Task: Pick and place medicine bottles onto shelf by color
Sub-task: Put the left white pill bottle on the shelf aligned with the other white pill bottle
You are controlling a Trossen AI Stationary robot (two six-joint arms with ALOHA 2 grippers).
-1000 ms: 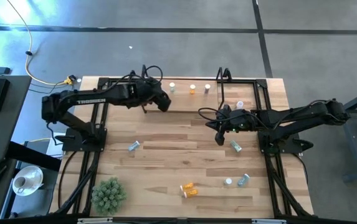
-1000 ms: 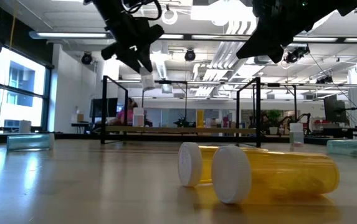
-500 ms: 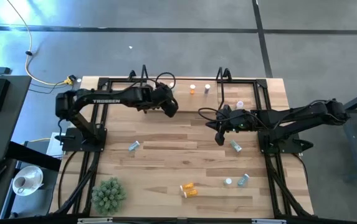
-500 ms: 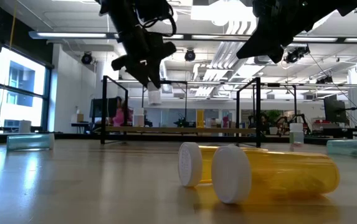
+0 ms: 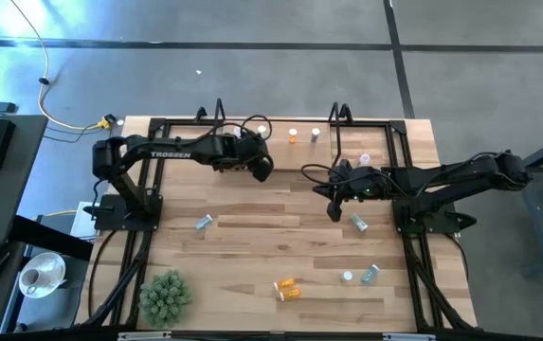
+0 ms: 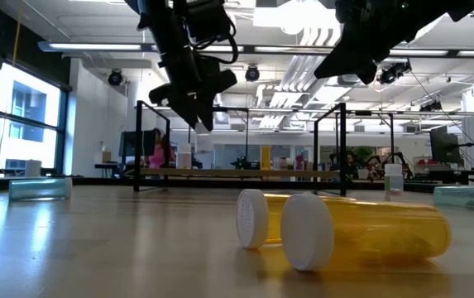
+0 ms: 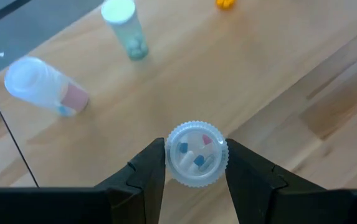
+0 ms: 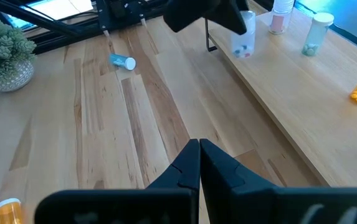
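My left gripper (image 5: 263, 169) is shut on a clear whitish bottle (image 7: 197, 154) with red, blue and white pills, low over the light-wood shelf (image 5: 280, 156) near its front edge. The right wrist view shows this bottle (image 8: 243, 42) too. On the shelf stand a teal-green bottle (image 7: 125, 28), a pinkish-white one (image 7: 41, 87) and an orange one (image 5: 293, 136). My right gripper (image 5: 335, 210) is shut and empty above the table's middle. Two orange bottles (image 6: 344, 228) lie on their sides at the near edge. My left gripper pinches the clear bottle between its two fingers (image 7: 148, 167), on opposite sides of its ridged round rim (image 7: 171, 160). The fingers point down from above. The bottle hangs upright below them, pills at its lower end (image 8: 243, 50). Whether its bottom touches the shelf I cannot tell.
Teal bottles lie on the table (image 5: 203, 223), (image 5: 358, 223), (image 5: 371, 275), with a white one (image 5: 347, 277) beside the last. A green spiky plant ball (image 5: 165, 294) sits at the near left. Black upright frames (image 5: 337, 133) stand at the shelf's ends.
My left gripper has gone toward the table's right edge and a little toward the near edge along the shelf, carrying the clear bottle and sinking lower. It stays shut on the bottle.
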